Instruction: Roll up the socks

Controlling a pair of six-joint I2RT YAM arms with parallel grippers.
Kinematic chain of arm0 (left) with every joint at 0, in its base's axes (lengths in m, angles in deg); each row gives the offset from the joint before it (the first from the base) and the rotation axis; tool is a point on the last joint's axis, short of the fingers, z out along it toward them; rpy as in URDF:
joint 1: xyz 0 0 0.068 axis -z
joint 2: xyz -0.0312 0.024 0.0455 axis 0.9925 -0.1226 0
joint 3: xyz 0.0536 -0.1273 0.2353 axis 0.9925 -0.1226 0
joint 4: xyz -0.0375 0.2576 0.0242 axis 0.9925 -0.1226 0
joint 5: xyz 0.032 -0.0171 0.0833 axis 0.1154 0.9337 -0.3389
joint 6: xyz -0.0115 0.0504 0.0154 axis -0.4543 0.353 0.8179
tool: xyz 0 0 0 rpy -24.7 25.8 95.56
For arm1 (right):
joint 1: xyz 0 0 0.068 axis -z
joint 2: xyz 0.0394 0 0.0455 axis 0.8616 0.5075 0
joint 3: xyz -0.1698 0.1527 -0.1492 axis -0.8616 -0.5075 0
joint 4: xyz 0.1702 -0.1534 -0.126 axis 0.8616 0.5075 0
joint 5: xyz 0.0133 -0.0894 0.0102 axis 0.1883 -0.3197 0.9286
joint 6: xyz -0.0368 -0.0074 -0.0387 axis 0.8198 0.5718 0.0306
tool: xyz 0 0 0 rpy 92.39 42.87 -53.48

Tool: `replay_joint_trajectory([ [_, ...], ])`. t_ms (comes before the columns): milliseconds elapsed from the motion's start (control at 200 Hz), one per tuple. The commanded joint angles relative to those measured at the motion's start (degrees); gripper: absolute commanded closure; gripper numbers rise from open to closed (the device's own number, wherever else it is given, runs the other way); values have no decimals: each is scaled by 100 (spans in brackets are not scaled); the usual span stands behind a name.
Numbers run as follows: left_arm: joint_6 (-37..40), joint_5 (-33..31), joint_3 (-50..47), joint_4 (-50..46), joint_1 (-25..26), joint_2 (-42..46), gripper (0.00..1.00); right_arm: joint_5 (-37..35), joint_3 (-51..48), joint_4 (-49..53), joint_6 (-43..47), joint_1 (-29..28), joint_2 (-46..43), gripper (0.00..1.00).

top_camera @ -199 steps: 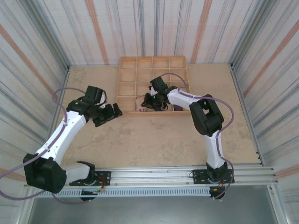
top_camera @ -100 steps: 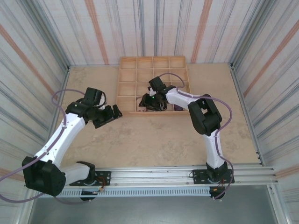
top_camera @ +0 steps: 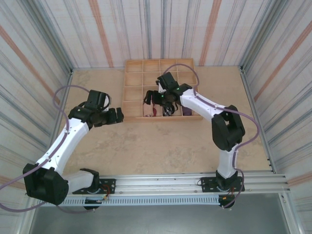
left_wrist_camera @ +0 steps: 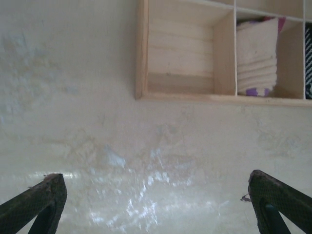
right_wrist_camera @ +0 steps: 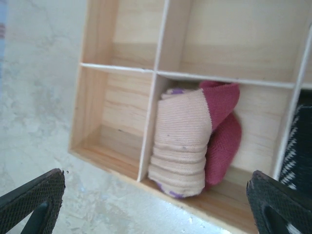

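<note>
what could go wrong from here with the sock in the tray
1. The rolled beige and maroon sock sits loose in its compartment, with the right claw open over it. Nothing holds the roll, so it might loosen.
2. If that claw comes down, a finger could catch the thin divider beside the sock.
3. The open left claw is near the wooden tray and could nudge its corner.

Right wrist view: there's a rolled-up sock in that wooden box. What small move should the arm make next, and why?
Probably lift straight up and away. The beige-and-maroon sock already sits rolled inside a compartment of the wooden box, and the right fingers stand wide open, holding nothing.
</note>
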Motion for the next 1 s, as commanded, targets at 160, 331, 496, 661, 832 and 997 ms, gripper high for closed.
replay_joint_trajectory([
  [160,1493,-131,-1106,2942,-843,95,1,-1934,-910,202,1194,428,-1645,1],
  [331,2672,-512,-2286,4742,-1087,60,1,-2550,-2236,-449,1989,1202,-2341,1],
  [496,2561,-372,-3321,7020,-1331,-333,1,-2100,-3434,-1090,2196,2308,-2870,1],
  [661,2734,-88,-3772,8597,-1331,-1124,1,-1660,-5084,-3084,2823,3070,-3432,1],
  [832,2717,-184,-3849,9326,-1333,-1819,1,-1442,-5766,-4316,3066,3377,-3206,1],
  [997,2374,-332,-3634,8951,-1549,-1868,1,-1563,-6447,-5988,3223,3409,-2861,1],
])
